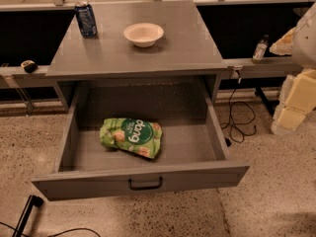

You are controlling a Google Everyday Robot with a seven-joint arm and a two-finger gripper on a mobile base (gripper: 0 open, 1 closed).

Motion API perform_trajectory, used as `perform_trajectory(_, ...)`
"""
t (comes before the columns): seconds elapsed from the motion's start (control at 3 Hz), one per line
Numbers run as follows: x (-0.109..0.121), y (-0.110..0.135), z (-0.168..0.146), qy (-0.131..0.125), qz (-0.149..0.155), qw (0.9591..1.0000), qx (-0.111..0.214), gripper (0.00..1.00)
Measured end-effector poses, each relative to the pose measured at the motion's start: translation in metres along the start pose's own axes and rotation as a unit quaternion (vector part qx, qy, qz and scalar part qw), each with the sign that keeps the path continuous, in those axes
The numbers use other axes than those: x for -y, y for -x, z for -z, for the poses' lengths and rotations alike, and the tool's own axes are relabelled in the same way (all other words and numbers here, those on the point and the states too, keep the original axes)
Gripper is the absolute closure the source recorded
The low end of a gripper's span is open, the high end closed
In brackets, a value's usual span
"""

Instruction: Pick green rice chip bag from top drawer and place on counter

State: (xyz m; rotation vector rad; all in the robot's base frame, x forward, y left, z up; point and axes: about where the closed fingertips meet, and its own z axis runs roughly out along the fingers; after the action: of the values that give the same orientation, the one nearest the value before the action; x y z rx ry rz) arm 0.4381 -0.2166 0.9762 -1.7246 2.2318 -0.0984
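The green rice chip bag [131, 137] lies flat on the floor of the top drawer [143, 181], left of its middle, with its dark green "dang" label facing up. The drawer is pulled fully out, its black handle [145, 183] at the front centre. The counter [138, 46] is the grey tabletop above and behind the drawer. My gripper [292, 105] is a pale blocky shape at the right edge of the view, right of the drawer and well away from the bag, holding nothing that I can see.
A blue can [86, 19] stands at the counter's back left and a white bowl [143, 34] sits at its back middle. A small bottle [259, 49] stands on a ledge to the right. Black cables [239, 117] lie on the floor right of the drawer.
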Motion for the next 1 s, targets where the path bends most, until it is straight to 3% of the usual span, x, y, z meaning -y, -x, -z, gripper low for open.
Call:
perform_trajectory(0.33, 0.002, 0.01, -0.003, 0.001, 0.008, 1.0, 0.005, 0.0)
perform_trajectory(0.67, 0.011, 0.068, -0.019, 0.006, 0.057, 0.9977, 0.036, 0.0)
perform_trajectory(1.0, 0.016, 0.168, -0.05, 0.011, 0.112, 0.9906, 0.078, 0.0)
